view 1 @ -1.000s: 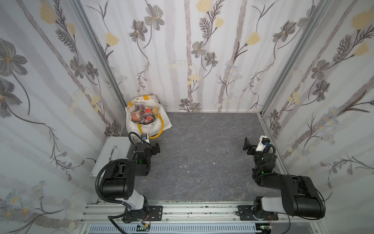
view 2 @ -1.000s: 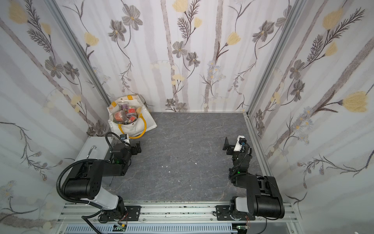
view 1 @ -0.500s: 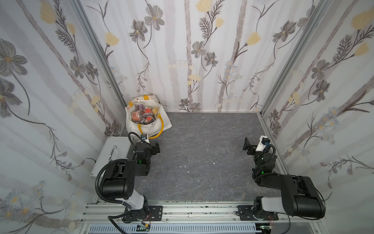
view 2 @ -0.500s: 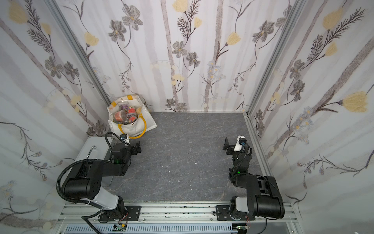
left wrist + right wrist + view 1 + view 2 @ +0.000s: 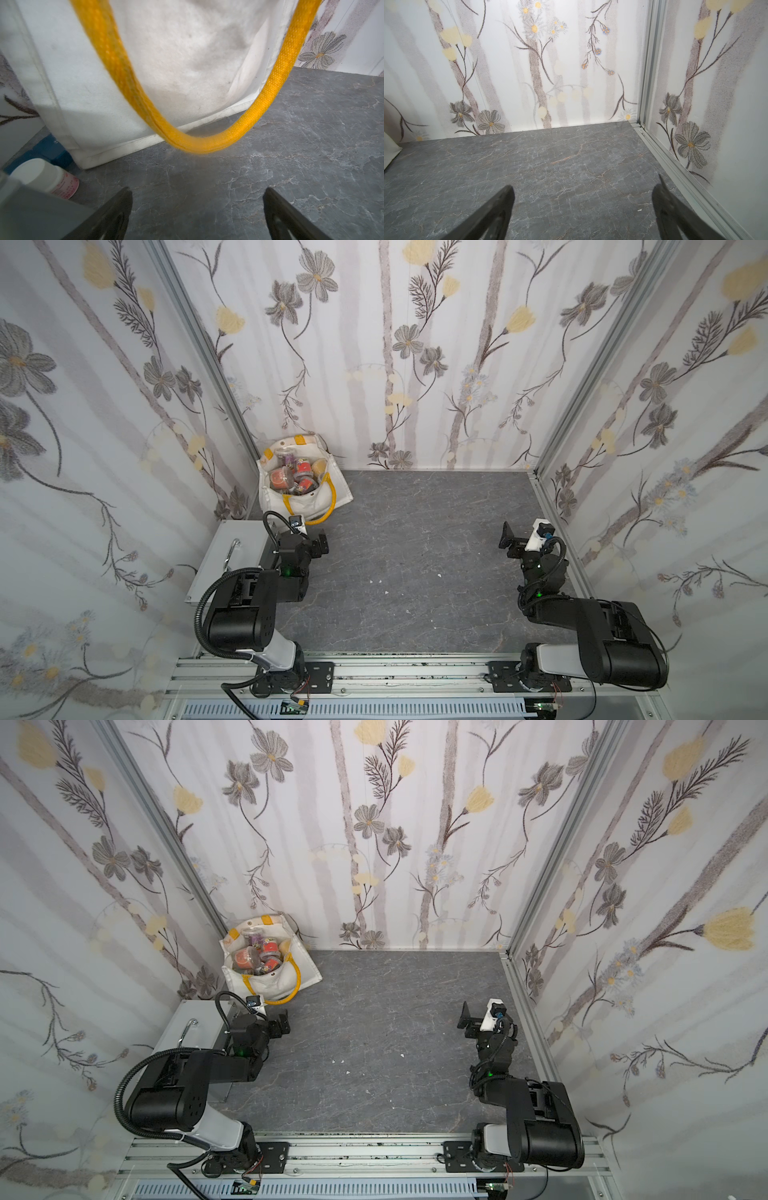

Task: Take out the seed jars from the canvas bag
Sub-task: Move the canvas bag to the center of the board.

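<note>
You have the canvas bag in the far left corner, seed jars heaped inside; left gripper spread wide and empty just before it; right gripper likewise, well apart.

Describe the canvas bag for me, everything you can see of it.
The bag is cream-white cloth, soft and slightly smudged, with stitched edges and yellow tabs at the rim. It stands upright and open in the far corner on the robot's left, on the grey table. One thick yellow handle droops down its front side. Small jars fill it.
</note>
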